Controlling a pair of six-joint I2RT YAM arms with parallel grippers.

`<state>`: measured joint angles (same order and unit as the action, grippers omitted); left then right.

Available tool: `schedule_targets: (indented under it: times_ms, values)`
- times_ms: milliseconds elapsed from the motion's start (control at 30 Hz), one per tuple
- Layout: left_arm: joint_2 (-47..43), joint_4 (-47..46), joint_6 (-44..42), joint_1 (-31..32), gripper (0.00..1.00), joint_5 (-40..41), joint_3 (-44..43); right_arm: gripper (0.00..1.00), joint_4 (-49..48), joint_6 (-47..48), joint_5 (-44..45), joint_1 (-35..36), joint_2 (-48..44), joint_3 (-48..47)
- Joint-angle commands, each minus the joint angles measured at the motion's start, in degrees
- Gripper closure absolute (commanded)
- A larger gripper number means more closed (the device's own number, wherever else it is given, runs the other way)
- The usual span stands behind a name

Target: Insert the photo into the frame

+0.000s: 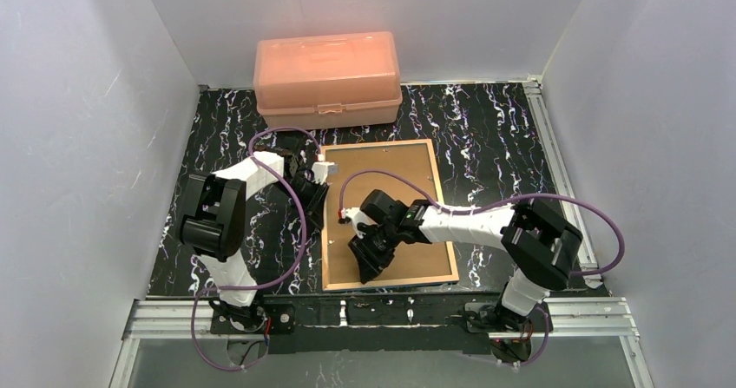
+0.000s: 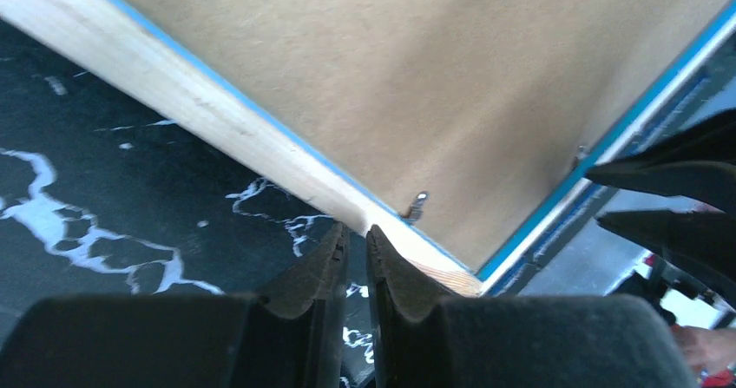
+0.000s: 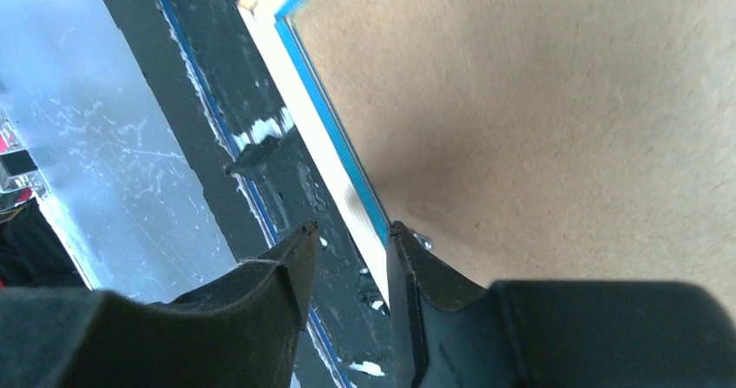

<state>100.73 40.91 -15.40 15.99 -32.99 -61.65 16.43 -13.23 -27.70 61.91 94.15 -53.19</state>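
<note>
**What are the grippers doing?**
The left gripper has its two black fingers nearly together. Only a thin slit shows between them, and nothing can be seen in it. The tips sit at the outer edge of the pale wooden rim of a large rectangular picture frame, on its left side. A small metal tab is just beside them.

**And the right one?**
The right gripper has its fingers apart. They straddle the rim nearest the arm bases, one finger over the table and the other over the backing.

**Where is the frame?**
It lies face down in the middle of a black, white-veined table. A plain brown backing board fills its back, and a thin blue line runs along the inner edge. A peach plastic box with its lid closed stands just beyond the frame's far edge.
</note>
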Motion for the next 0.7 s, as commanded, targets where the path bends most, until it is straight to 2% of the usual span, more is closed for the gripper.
schedule_targets:
  times_ms: [0, 367, 667]
  values:
    - [1.4, -1.4, -1.4, 0.3, 0.87, 5.2, -0.6, 0.55, -2.9, -0.2, -1.5, 0.1, 1.4, -4.2]
    - [1.5, -1.2, -0.6, 0.4, 0.88, 4.8, -1.0, 0.52, -4.5, 0.4, -2.3, 0.1, 3.5, -1.7]
    - [1.1, -0.8, -0.3, 0.2, 0.89, 5.2, -2.0, 0.53, -1.8, -0.1, -0.8, 0.1, -2.5, 3.7]
